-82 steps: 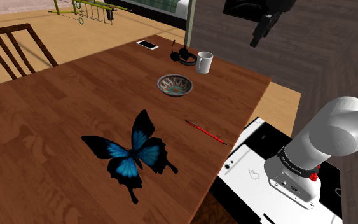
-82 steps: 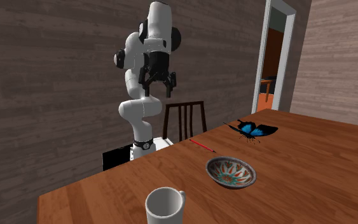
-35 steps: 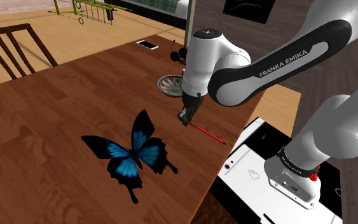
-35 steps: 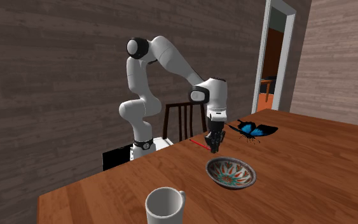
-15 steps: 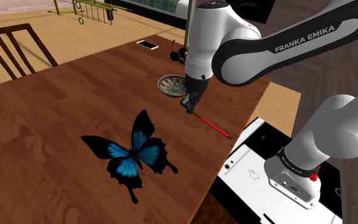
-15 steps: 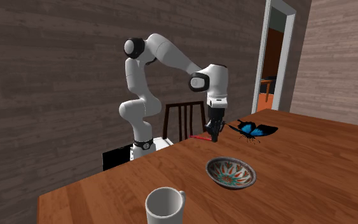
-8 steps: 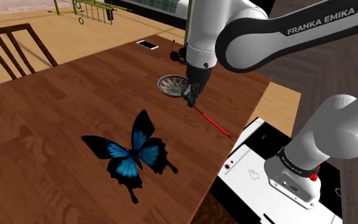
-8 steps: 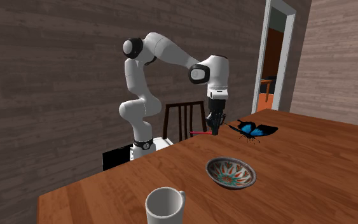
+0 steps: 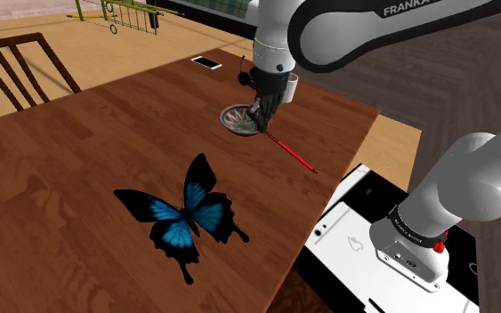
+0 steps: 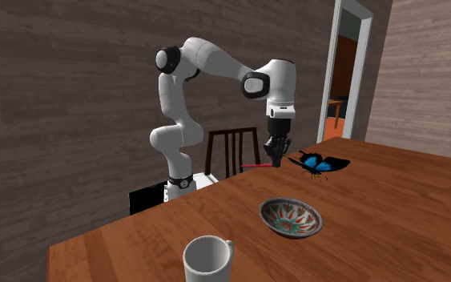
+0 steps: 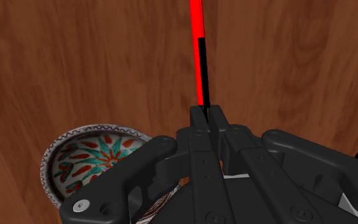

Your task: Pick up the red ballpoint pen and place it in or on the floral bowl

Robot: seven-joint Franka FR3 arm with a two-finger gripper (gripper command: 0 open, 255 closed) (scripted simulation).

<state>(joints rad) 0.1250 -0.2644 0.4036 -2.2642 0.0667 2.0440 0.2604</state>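
Observation:
My black gripper (image 9: 259, 114) is shut on one end of the thin red pen (image 9: 292, 154), which hangs in the air above the table and slants away from the fingers. In the second exterior view the gripper (image 10: 275, 157) holds the pen (image 10: 253, 167) above the table. In the wrist view the gripper (image 11: 204, 113) clasps the red and black pen (image 11: 198, 44), which sticks straight out from the fingers. The floral bowl (image 9: 239, 118) with its red, teal and white pattern sits on the table to one side of the gripper. The same bowl (image 10: 291, 218) (image 11: 91, 159) lies beside the hand.
A large blue and black butterfly (image 9: 184, 213) lies on the wooden table (image 9: 79, 178). A white mug (image 10: 207, 259), black headphones (image 9: 249, 78) and a white phone (image 9: 207, 62) stand beyond the bowl. A chair (image 9: 21, 62) stands at the shoulder view's left.
The gripper has risen and moved toward the bowl with the pen in it. The pen has left the table and now hangs beside the bowl.

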